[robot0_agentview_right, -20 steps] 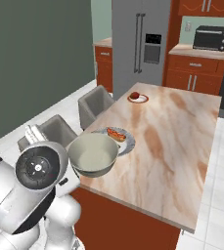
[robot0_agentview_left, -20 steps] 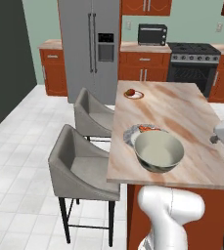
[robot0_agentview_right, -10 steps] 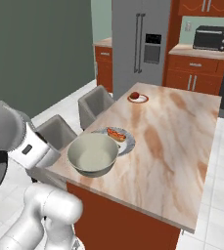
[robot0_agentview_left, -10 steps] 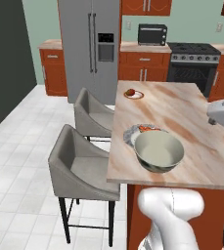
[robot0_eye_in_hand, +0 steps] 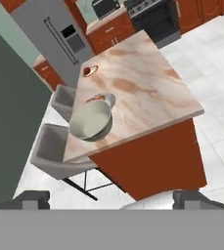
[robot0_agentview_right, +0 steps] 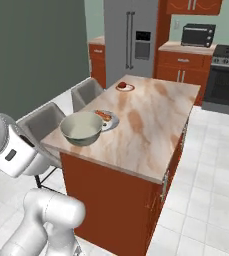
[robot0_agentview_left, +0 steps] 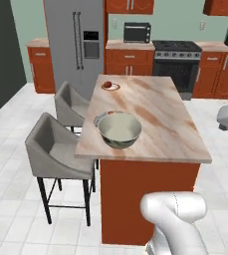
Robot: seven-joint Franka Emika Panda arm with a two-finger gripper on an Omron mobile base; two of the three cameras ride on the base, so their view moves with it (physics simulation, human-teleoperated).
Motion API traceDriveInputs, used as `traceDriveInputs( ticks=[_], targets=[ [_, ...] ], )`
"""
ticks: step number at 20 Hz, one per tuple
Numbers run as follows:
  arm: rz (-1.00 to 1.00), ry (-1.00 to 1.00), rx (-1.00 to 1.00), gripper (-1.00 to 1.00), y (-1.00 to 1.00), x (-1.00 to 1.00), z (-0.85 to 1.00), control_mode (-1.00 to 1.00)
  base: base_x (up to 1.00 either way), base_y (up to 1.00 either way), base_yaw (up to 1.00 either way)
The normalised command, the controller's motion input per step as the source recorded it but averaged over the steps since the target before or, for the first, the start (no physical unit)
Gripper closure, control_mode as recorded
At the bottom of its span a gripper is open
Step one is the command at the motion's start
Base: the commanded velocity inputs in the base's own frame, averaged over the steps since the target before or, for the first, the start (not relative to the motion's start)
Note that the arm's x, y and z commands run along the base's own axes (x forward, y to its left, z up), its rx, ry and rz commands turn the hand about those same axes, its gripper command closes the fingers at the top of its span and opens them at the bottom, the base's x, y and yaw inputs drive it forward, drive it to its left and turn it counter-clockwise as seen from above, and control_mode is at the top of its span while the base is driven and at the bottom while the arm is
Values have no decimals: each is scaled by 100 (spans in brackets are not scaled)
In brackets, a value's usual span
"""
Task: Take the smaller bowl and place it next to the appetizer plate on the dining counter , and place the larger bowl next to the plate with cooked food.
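The larger bowl (robot0_agentview_left: 119, 130) stands empty near the front left corner of the dining counter (robot0_agentview_left: 160, 124), touching the plate with cooked food (robot0_agentview_left: 101, 116) just behind it. The appetizer plate (robot0_agentview_left: 110, 86) sits at the counter's far left corner. In the right base view the larger bowl (robot0_agentview_right: 82, 128) rests left of the food plate (robot0_agentview_right: 107, 119). My gripper (robot0_eye_in_hand: 113, 197) is open and holds nothing; it hangs high and well back from the counter, looking down on the larger bowl (robot0_eye_in_hand: 91, 121). The smaller bowl is out of view.
Two grey chairs (robot0_agentview_left: 56, 149) stand along the counter's left side. A fridge (robot0_agentview_left: 75, 45), wall counters, a toaster oven (robot0_agentview_left: 137, 32) and a stove (robot0_agentview_left: 177, 62) line the far wall. White tiled floor surrounds the island.
The base has backed away from the counter, so the whole scene looks smaller and farther. The arm has swung up and back. The bowl and plates stay where they were.
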Motion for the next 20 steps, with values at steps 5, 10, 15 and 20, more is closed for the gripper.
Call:
traceDriveInputs(
  ticks=[5, 10, 15, 20],
  targets=[
    [0, 0, 0, -100, 0, 0, 0, 100, 0, -100, -45],
    [0, 0, 0, -100, 0, 0, 0, 100, 0, -96, -66],
    [0, 0, 0, -100, 0, 0, 0, 100, 0, -6, -98],
    [0, 0, 0, -100, 0, 0, 0, 100, 0, 0, -100]
  ],
)
